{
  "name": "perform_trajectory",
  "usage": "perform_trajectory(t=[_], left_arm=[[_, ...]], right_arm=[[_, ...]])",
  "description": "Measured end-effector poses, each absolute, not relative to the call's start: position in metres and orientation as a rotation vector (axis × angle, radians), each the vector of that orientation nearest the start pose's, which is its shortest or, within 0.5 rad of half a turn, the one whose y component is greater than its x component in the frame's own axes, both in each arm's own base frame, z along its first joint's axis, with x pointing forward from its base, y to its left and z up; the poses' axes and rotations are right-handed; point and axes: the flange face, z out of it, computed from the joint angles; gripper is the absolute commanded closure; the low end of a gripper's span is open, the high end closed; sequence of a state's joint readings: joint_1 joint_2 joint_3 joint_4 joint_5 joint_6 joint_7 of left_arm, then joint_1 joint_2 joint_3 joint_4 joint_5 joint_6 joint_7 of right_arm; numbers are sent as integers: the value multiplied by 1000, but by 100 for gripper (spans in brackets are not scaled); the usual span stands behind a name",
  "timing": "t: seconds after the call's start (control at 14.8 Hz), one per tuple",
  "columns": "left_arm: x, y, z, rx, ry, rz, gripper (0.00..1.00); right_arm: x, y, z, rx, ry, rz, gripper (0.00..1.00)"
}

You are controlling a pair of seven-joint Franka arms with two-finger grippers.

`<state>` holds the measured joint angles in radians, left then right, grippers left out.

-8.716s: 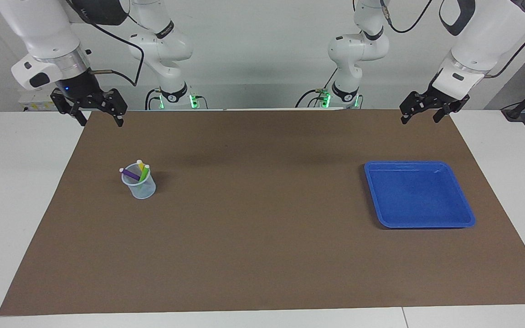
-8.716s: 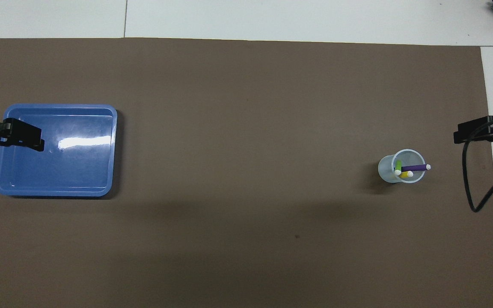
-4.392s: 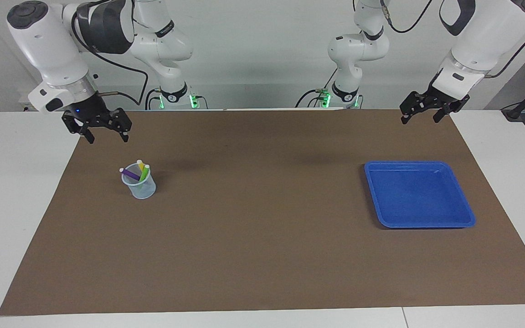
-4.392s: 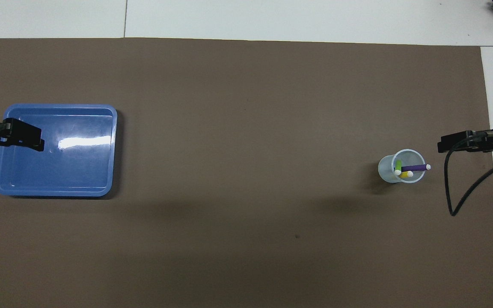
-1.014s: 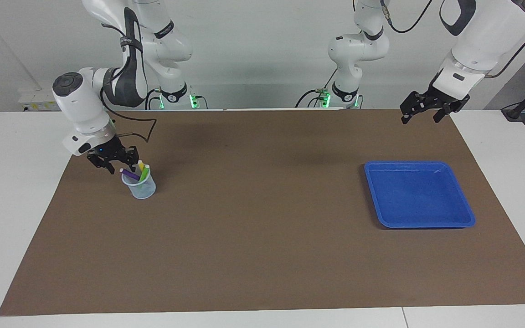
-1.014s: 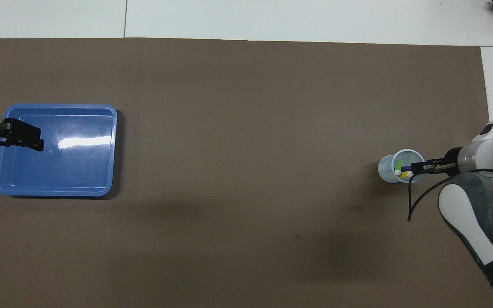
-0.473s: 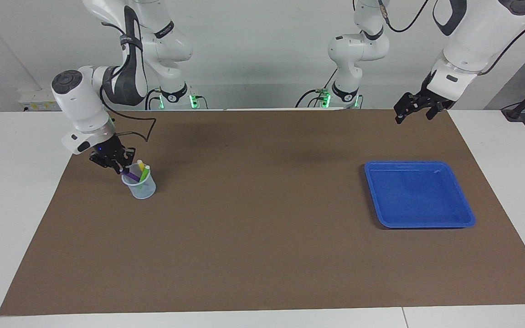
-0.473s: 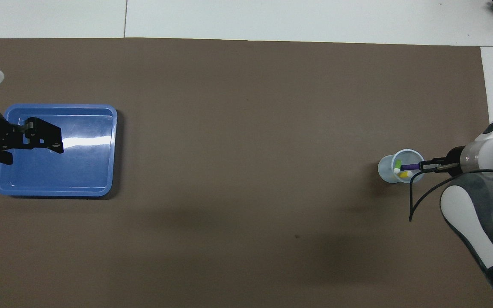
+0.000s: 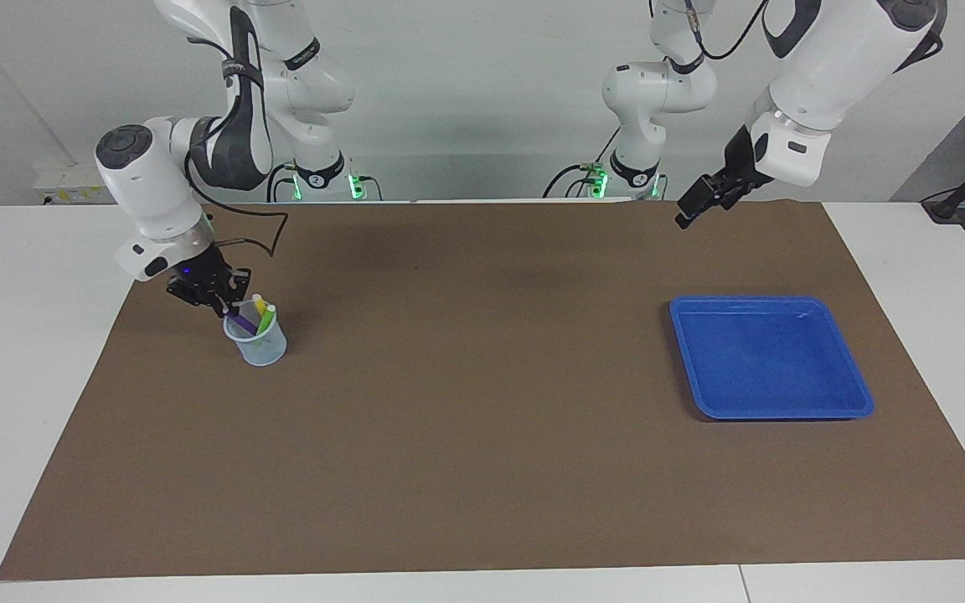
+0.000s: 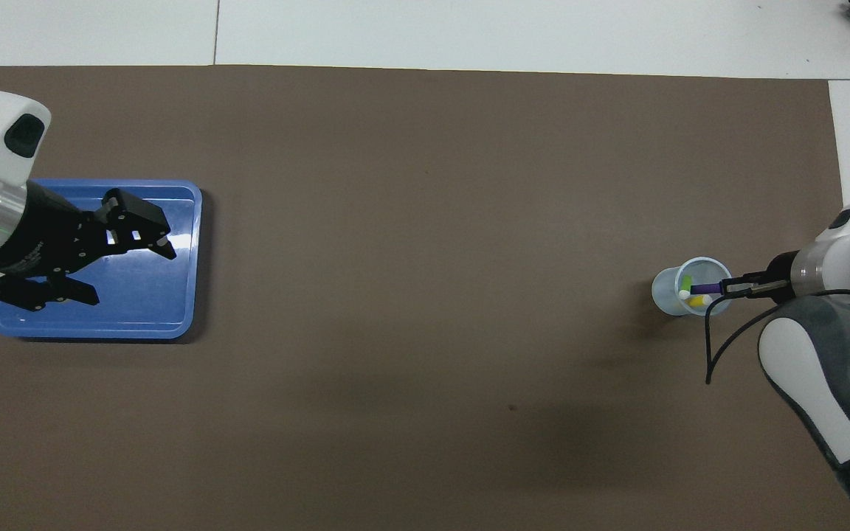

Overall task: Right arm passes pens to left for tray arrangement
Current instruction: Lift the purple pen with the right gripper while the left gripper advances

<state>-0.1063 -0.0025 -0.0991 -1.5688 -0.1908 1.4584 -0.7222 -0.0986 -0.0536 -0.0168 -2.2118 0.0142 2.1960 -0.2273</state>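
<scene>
A small translucent cup point(image 9: 257, 342) stands toward the right arm's end of the mat and holds the three pens: purple point(image 9: 240, 322), yellow point(image 9: 260, 306) and green point(image 9: 265, 319). It also shows in the overhead view point(image 10: 672, 296), with the purple pen point(image 10: 704, 288), green pen point(image 10: 685, 282) and yellow pen point(image 10: 698, 300). My right gripper point(image 9: 224, 307) point(image 10: 727, 289) is low at the cup's rim, shut on the purple pen's upper end. My left gripper point(image 9: 685, 217) point(image 10: 130, 276) is open and empty, up in the air over the empty blue tray point(image 9: 771, 360) point(image 10: 144, 317).
A brown mat point(image 9: 482, 435) covers most of the white table. The right arm's black cable point(image 9: 260, 239) loops just above the mat near the cup. Two more white arm bases point(image 9: 642, 159) stand at the robots' edge of the table.
My right gripper came down to the cup and closed on the purple pen's end. My left arm has swung its gripper inward over the tray in the last half second.
</scene>
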Motion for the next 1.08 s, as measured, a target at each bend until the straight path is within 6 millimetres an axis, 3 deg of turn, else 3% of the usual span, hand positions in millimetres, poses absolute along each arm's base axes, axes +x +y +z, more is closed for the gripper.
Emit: perform_trajectory(t=[0.41, 0.74, 1.08], left_arm=[[511, -194, 616, -2955, -1468, 375, 0], [495, -231, 610, -2798, -1726, 390, 0], [489, -250, 610, -2668, -1934, 388, 0]], right_arm=[[525, -49, 422, -3126, -170, -15, 100], [530, -43, 437, -3124, -189, -10, 100], [534, -42, 456, -3122, -192, -1, 100]])
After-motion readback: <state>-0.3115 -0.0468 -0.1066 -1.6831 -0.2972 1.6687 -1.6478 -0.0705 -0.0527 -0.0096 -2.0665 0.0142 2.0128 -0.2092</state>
